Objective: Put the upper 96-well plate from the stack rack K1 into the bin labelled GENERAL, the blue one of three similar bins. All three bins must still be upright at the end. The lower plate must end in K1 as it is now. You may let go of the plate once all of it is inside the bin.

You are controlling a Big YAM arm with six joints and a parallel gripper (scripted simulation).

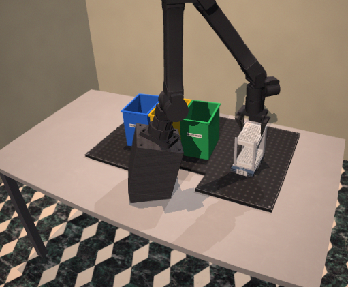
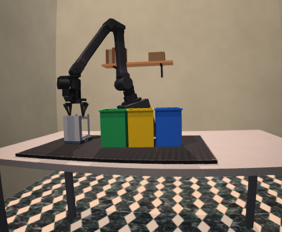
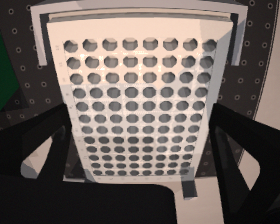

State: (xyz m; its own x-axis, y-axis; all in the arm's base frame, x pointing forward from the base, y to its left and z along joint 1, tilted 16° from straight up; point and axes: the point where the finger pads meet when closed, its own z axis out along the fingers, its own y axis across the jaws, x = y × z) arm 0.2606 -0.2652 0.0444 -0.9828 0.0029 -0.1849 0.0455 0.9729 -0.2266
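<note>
Hand [image 1: 253, 123] pinching the upper plate [image 1: 250, 132] at the top of rack K1 [image 1: 238, 150], near the table's [image 1: 289, 225] far right edge; lift straight up, clearing the posts before swinging toward the blue bin [image 1: 137, 118].

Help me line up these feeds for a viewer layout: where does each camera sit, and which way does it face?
Top: high off the table's front corner, looking down at the arm's pedestal, the bins and rack K1; the whole arm shows.
Exterior: low, on the opposite side, level with the table; blue bin on the right, whole arm behind.
Wrist: on the gripper, looking down at the upper plate it grips; only dark fingers show.
All three show the rack.
</note>
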